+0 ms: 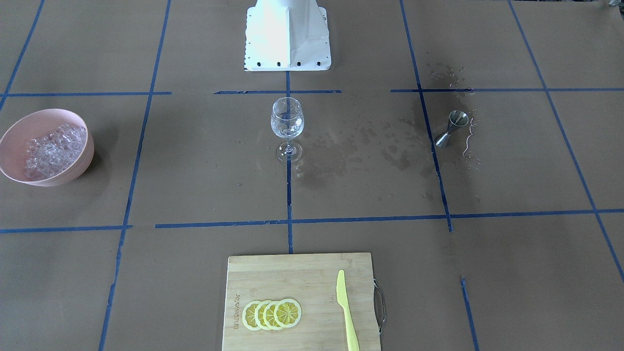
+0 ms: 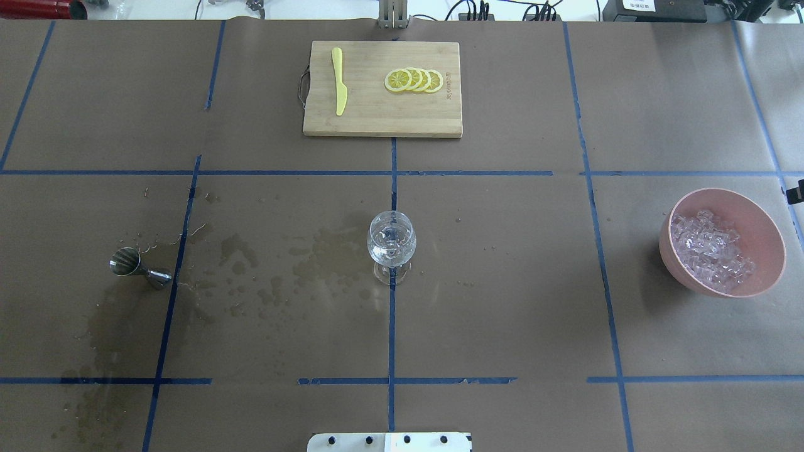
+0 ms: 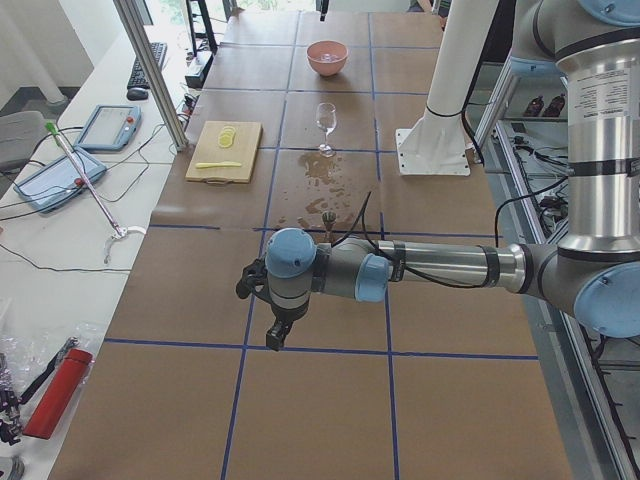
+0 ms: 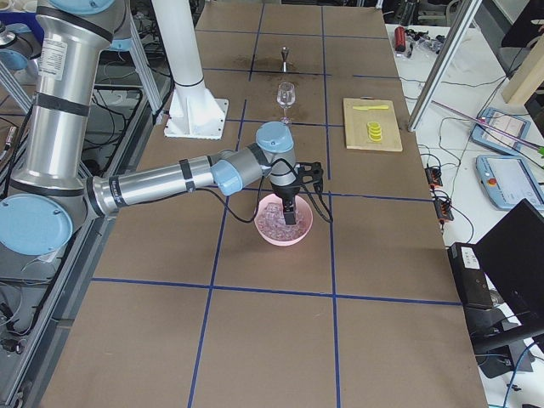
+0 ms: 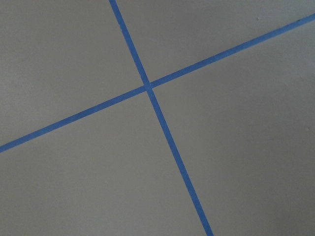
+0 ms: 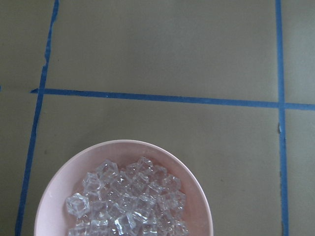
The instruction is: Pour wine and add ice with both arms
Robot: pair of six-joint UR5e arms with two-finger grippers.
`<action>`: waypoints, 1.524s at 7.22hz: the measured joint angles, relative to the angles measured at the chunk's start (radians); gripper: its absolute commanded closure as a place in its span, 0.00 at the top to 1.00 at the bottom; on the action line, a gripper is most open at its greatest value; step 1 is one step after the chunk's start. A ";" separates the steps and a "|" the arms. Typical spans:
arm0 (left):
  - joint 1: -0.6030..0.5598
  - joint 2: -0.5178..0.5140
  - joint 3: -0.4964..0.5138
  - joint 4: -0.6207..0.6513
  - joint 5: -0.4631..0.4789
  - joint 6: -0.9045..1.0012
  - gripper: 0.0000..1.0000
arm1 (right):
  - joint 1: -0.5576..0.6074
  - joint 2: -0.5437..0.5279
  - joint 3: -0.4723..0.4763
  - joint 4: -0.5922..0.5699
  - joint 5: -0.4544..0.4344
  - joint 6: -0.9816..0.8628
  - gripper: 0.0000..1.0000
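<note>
An empty-looking wine glass (image 1: pixel 287 122) (image 2: pixel 391 238) stands upright at the table's centre. The ice (image 1: pixel 53 148) (image 2: pixel 710 248) (image 6: pixel 128 201) is heaped in a pink bowl (image 1: pixel 14 141) (image 2: pixel 763 232) on the robot's right. No wine is in view. My right gripper (image 4: pixel 291 212) hangs just over the bowl (image 4: pixel 272 238), and I cannot tell whether it is open or shut. My left gripper (image 3: pixel 270 320) hovers over bare paper near the left end of the table, state likewise unclear. The left wrist view holds only crossed blue tape.
A steel jigger (image 1: pixel 452 127) (image 2: pixel 139 266) stands on the robot's left among wet stains (image 1: pixel 351 151). A bamboo cutting board (image 1: pixel 273 273) on the far side carries lemon slices (image 1: pixel 273 313) and a yellow knife (image 1: pixel 346 312). The white pedestal base (image 1: pixel 287 44) sits behind the glass.
</note>
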 measured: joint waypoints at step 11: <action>0.000 0.001 0.003 -0.028 -0.011 0.005 1.00 | -0.327 -0.037 -0.117 0.272 -0.201 0.168 0.62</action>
